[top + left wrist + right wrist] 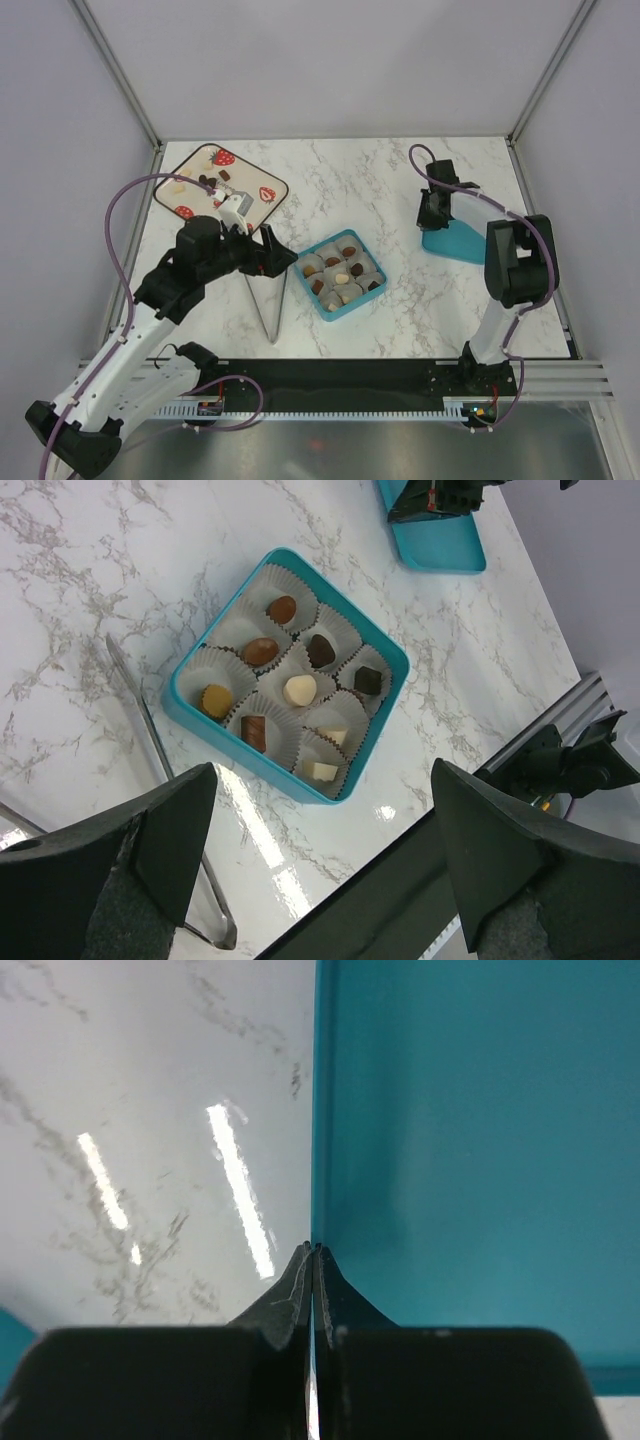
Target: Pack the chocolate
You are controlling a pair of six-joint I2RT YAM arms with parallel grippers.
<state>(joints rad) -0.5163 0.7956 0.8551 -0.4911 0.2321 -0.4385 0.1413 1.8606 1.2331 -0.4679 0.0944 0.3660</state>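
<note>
My right gripper (314, 1250) is pressed together on the thin rim of the teal lid (470, 1160), one finger outside over the bench (150, 1110), the other inside. That hold looks like my weakest point. With only an edge pinched, the lid could swing, sag or slide out as it leaves the bench, and I can't tell how deep the bite is.

The chocolate (300, 690) sits in the paper cups of the teal box (232, 748), and each cup I can see seems filled. A lid that comes down askew could catch a cup's frill or press on a taller piece.

My left gripper (322, 770) hangs spread and empty high above the bench, beside the left side of the box. If it stays there, the lid or my right arm could strike it. The tongs (150, 730) lie close beside the box and could get bumped.

A few pieces seem to remain on the strawberry tray (248, 172). Closing now would shut them out.
</note>
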